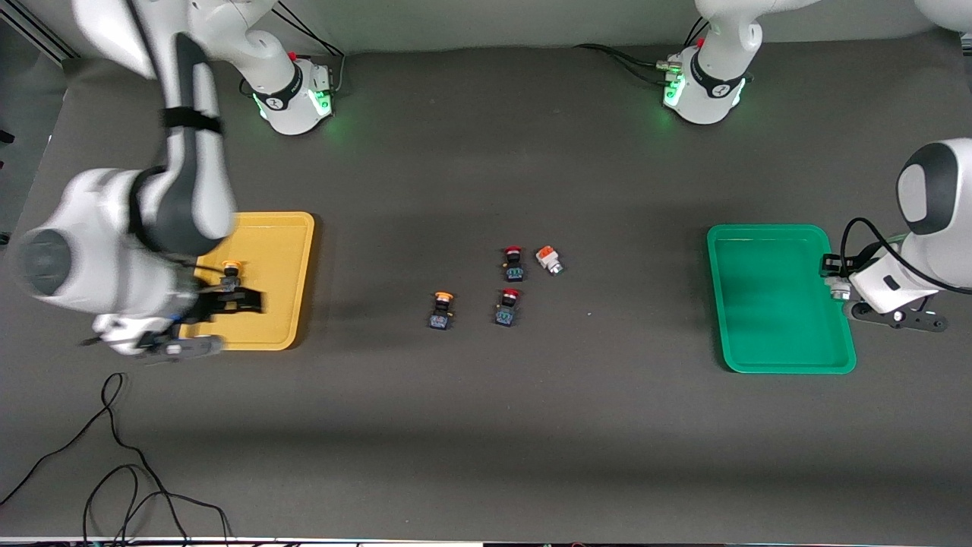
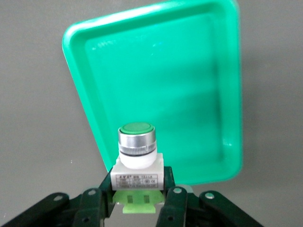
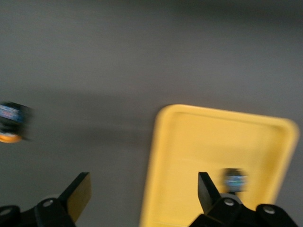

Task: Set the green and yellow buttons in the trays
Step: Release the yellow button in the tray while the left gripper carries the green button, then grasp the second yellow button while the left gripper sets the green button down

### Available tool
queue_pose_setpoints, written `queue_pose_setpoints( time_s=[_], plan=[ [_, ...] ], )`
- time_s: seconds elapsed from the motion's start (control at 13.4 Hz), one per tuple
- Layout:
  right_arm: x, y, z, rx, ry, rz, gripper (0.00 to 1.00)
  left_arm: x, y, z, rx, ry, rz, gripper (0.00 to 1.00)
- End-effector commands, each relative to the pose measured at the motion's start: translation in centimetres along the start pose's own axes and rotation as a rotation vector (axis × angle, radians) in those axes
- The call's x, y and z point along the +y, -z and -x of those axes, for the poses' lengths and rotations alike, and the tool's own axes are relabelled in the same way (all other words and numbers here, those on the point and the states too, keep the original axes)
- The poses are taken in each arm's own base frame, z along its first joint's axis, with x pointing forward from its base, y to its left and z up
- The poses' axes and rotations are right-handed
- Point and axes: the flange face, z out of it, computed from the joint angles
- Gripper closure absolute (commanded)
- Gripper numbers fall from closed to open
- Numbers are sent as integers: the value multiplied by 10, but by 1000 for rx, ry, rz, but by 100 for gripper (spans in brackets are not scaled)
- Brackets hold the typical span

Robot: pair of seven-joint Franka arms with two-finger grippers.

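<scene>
Two trays sat on the dark worktop (image 1: 486, 425). At the right arm's end lay the yellow tray (image 1: 285, 281), holding one yellow-capped button (image 1: 230, 275); the right end effector (image 1: 228, 301) hung over that tray with its fingers spread wide and nothing between them. In the middle of the worktop lay four more buttons: a second yellow-capped button (image 1: 441, 310), two red-capped buttons (image 1: 514, 263) (image 1: 508, 306), and one orange-capped, light-bodied button (image 1: 548, 259). At the left arm's end lay the green tray (image 1: 774, 304), with nothing in it. The left end effector (image 2: 137, 201), beside that tray's edge, was clamped on the one green-capped button (image 2: 137, 156).
</scene>
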Motion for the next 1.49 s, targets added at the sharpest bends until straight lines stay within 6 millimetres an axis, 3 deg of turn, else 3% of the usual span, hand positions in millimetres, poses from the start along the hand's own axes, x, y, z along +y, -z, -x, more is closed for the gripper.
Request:
queue_pose_setpoints(
  time_s=[0.0,0.15,0.3,0.45,0.6,0.74,0.89,1.04,1.12,1.19,1.27,1.41],
  plan=[
    [-109,-12,-6,16,-142,35,0,8,-52,17,37,-42,-7,100],
    [-191,-33,5,6,-199,16,0,15,-94,12,71,-46,-4,100],
    [-239,-48,13,34,-236,-16,0,12,-121,5,90,-44,3,100],
    [-248,-67,5,98,-232,-31,0,-3,-137,6,107,-29,8,100],
    [-259,-106,-3,149,-220,-12,0,-12,-148,6,122,-13,11,100],
    [-254,-153,-9,199,-225,13,0,-23,-161,8,141,2,13,100],
    [-255,-196,-3,226,-215,12,0,-26,-173,8,148,9,17,100],
    [-258,-216,4,216,-208,18,0,-27,-180,8,144,13,23,100],
    [-265,-222,10,201,-200,15,1,-27,-180,7,144,13,23,22],
    [-267,-225,12,195,-196,14,4,-29,-177,7,142,14,22,0],
    [-266,-227,13,190,-198,15,14,-27,-173,7,141,10,20,0],
    [-266,-225,13,183,-199,16,52,-28,-156,8,151,8,11,0]
  ],
)
